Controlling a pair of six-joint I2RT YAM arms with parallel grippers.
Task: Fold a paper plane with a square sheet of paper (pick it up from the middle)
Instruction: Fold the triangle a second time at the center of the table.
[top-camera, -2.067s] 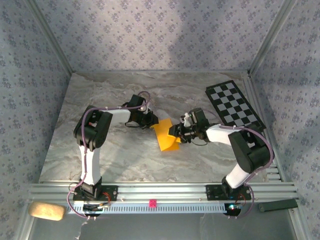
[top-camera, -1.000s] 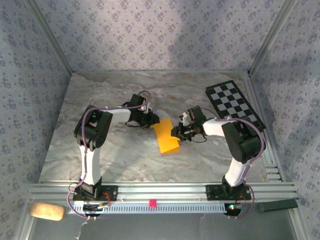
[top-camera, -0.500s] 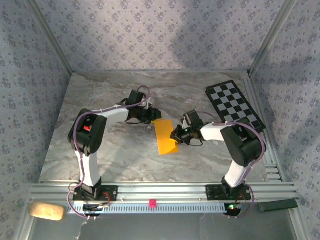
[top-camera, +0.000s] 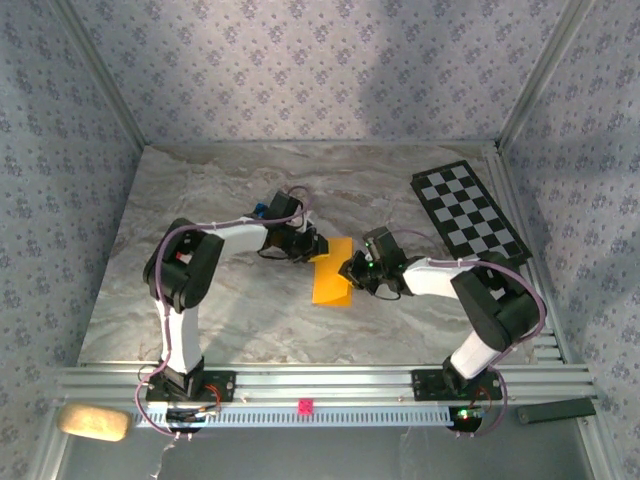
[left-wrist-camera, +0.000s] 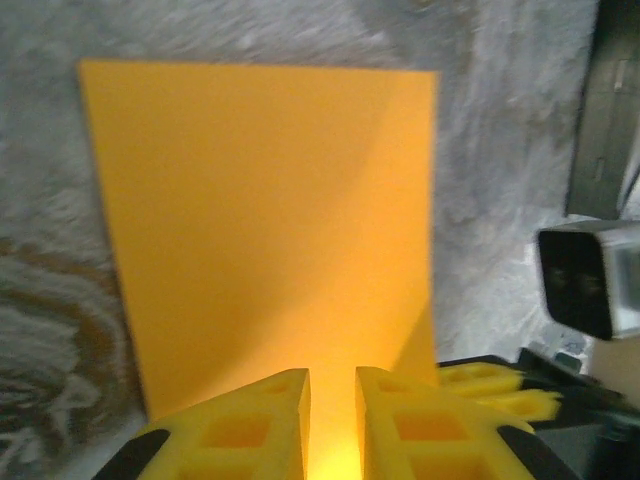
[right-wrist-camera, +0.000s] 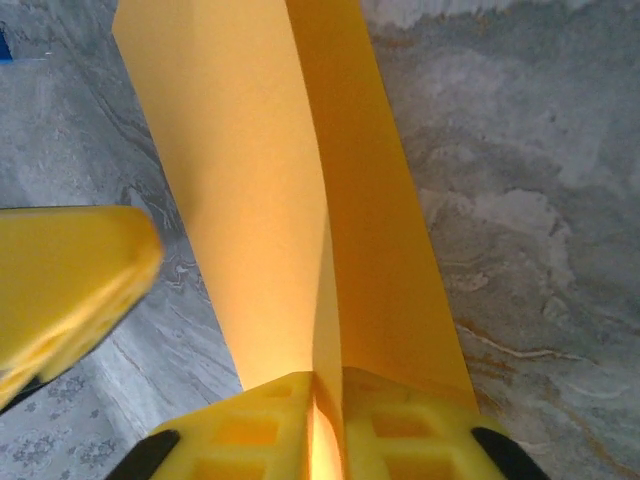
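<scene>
Fold one done | square sheet of paper (top-camera: 331, 283) is halved on the desk (top-camera: 230, 320), pinched by right end effector (right-wrist-camera: 325, 415) | nose, wings judged outstanding

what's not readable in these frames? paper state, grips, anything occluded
Top view: the square sheet of paper is too small to count layers; the left gripper and right gripper cover parts of its far and right edges.
Left wrist view: its near edge runs under the fingers, out of sight.
Right wrist view: the left gripper's finger is blurred, contact unclear.
Top view: small blue object, half behind the left arm.
</scene>
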